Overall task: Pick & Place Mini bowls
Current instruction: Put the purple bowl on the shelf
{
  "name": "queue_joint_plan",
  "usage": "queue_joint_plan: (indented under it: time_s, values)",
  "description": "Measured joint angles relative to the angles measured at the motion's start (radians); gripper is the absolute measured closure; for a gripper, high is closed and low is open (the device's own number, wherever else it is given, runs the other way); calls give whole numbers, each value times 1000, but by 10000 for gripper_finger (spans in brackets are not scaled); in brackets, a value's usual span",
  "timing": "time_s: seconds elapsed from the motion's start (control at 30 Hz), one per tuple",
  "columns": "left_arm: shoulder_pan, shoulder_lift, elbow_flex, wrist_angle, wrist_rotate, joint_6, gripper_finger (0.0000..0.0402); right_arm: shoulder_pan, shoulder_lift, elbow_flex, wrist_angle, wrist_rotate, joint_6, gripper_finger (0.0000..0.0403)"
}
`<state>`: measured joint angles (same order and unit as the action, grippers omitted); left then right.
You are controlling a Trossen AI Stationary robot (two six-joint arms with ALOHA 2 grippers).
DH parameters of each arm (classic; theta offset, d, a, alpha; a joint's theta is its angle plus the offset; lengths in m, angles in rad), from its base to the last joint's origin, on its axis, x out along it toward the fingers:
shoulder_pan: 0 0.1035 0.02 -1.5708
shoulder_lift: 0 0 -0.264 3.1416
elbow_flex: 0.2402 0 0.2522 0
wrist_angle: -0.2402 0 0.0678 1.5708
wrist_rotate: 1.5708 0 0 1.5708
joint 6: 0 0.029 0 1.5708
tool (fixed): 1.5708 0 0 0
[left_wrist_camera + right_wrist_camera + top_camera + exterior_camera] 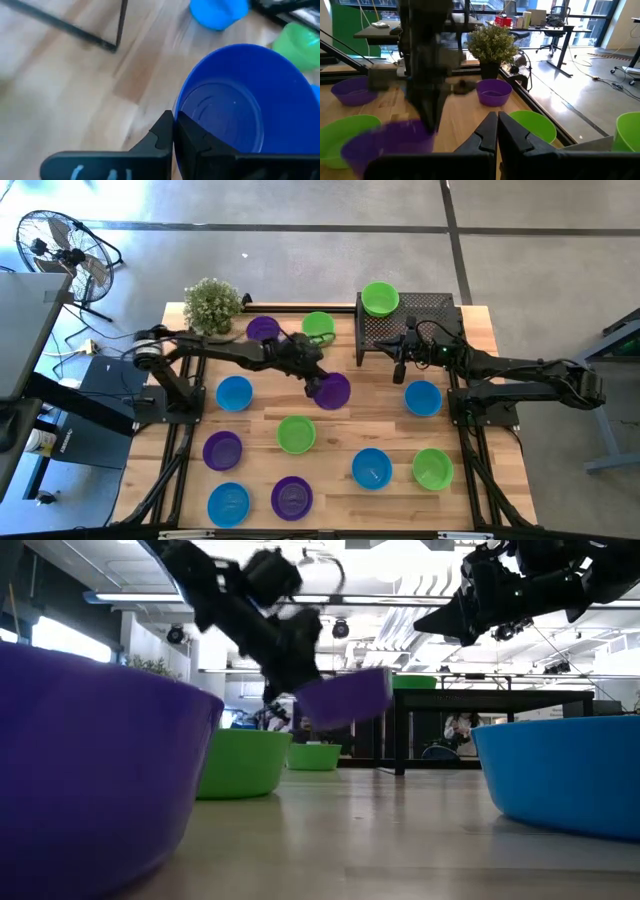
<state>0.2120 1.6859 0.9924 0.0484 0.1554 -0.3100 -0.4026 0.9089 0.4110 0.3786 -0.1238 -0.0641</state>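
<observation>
Several mini bowls in blue, green and purple sit upright on the wooden table. My left gripper is over the table's middle, shut on a purple bowl that hangs in the air. My right gripper hovers shut in front of the black mesh rack, holding nothing; its closed fingers show in the right wrist view. A green bowl rests on the rack's top at its far left corner. My left gripper pinches the purple bowl's rim on the side facing the table's left, one finger outside the wall and the other inside the bowl. The fingers slant down from the left. The bowl is lifted clear of the table and tilted.
A potted plant stands at the far left. Bowls lie near it, left of centre, in the middle, by the right arm and along the near edge.
</observation>
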Motion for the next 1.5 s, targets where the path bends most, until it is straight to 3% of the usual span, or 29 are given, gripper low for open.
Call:
queue_joint_plan:
  time_s: [0.5, 0.73, 1.0, 1.13, 1.23, 1.37, 1.5]
  values:
    - [-24, 282, 278, -112, 7, 17, 392, 62, 7, 1, -3, 14, -14, 402]
    - [-23, 292, 317, -133, 25, 27, 348, 88, 20, 1, -4, 51, -24, 401]
    - [-23, 252, 358, -303, -4, 158, 285, 126, 21, 1, -1, 114, -51, 390]
    - [-37, 203, 305, -292, -117, 186, 306, 175, 20, 1, -16, 186, -79, 385]
    - [-37, 133, 216, -210, -136, 193, 344, 219, 19, 27, -95, 246, -93, 386]
    - [-35, 40, 47, 1, -137, 184, 394, 282, 19, 80, -217, 315, -90, 394]
    - [-28, -45, -134, 260, -140, 176, 387, 337, 24, 117, -296, 357, -50, 394]
